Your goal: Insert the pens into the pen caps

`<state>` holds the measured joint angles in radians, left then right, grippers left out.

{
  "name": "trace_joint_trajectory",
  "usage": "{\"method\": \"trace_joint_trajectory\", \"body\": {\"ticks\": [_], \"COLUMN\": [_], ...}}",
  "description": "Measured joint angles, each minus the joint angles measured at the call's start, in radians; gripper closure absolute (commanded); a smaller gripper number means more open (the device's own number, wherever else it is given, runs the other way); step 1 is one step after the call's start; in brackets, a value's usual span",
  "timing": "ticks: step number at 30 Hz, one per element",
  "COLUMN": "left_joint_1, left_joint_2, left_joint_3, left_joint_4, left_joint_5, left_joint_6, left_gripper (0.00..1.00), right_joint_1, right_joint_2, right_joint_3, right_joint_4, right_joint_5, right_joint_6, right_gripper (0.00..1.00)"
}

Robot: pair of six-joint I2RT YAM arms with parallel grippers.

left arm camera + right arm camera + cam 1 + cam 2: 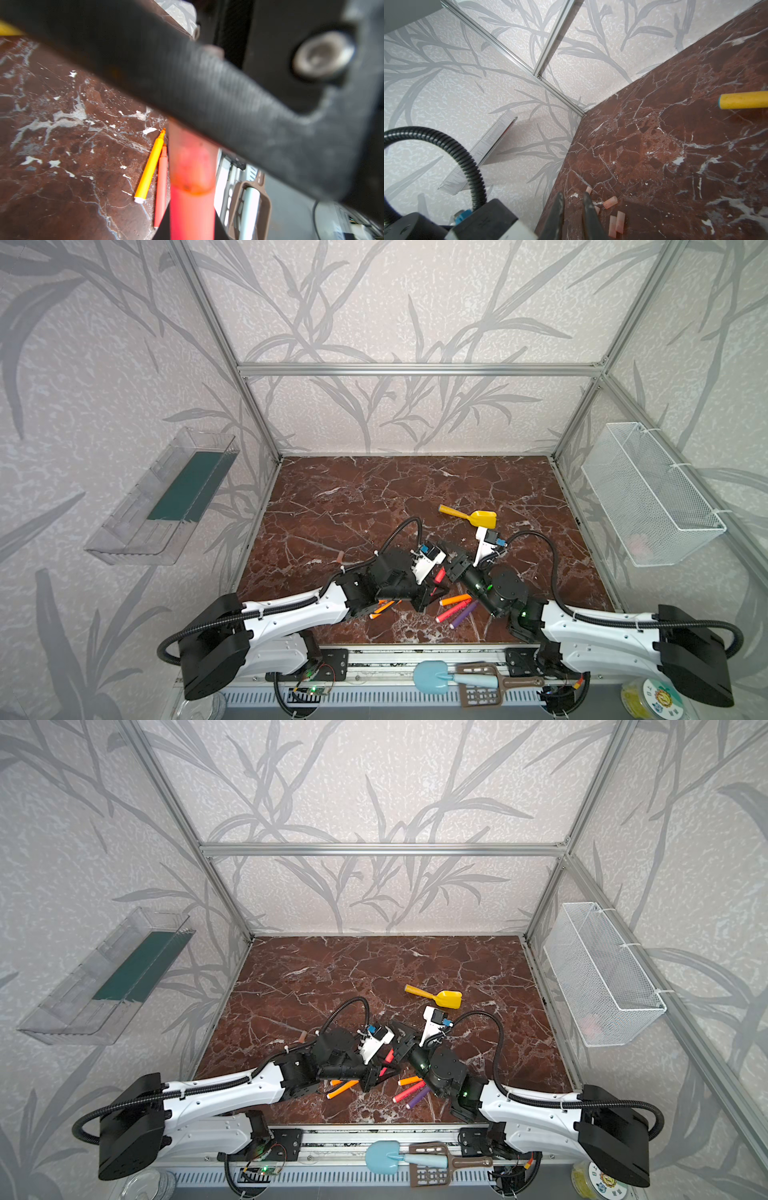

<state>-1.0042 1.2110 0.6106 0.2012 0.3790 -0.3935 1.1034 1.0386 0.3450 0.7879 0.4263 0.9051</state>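
No text can be read. A round tub [648, 699] at the near right edge carries a printed label whose characters are too small.

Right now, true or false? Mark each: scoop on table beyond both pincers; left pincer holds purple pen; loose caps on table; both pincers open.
1. The yellow scoop lies on the table, beyond both pincers. True.
2. The left pincer holds the purple pen. False: it is shut on a red-pink pen; the purple pen lies on the table.
3. Loose pen caps lie on the table. True, as the right wrist view shows.
4. Both pincers are open. False: the left pincer and the right pincer are both shut.
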Motion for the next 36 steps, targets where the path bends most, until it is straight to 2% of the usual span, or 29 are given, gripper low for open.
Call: {"method": "trace_joint_trajectory", "body": {"ticks": [3,15,17,19,24,31,34,36], "left_joint_1": [-0.024,-0.111,-0.122,-0.118,-0.114,-0.126,-0.128,-0.130], "left_joint_2": [0.000,0.000,0.000,0.000,-0.002,-0.001,-0.001,0.001], "left_joint_3": [0.000,0.000,-0.002,-0.004,-0.011,-0.011,-0.011,-0.011], "left_joint_4": [-0.006,-0.004,0.006,0.053,0.105,0.120,0.123,0.126], "left_joint_5": [-0.047,-0.175,-0.194,-0.241,-0.303,-0.325,-0.326,-0.327], "left_joint_6": [0.016,0.060,0.059,0.053,0.042,0.040,0.040,0.040], "left_gripper": [1.00,1.00,1.00,1.00,1.00,1.00,1.00,1.00], "right_joint_1": [0.004,0.038,0.042,0.064,0.083,0.084,0.084,0.083], "right_joint_2": [-0.024,-0.128,-0.143,-0.152,-0.170,-0.188,-0.186,-0.182], "right_joint_3": [0.004,0.017,0.019,0.019,0.019,0.020,0.023,0.028], "right_joint_4": [-0.054,-0.224,-0.245,-0.287,-0.333,-0.348,-0.349,-0.350], "right_joint_5": [0.001,0.026,0.022,-0.009,-0.040,-0.045,-0.045,-0.045], "right_joint_6": [0.000,-0.010,-0.018,-0.022,-0.040,-0.060,-0.064,-0.067], "right_gripper": [0.94,0.85,0.77,0.73,0.72,0.69,0.70,0.75]}}
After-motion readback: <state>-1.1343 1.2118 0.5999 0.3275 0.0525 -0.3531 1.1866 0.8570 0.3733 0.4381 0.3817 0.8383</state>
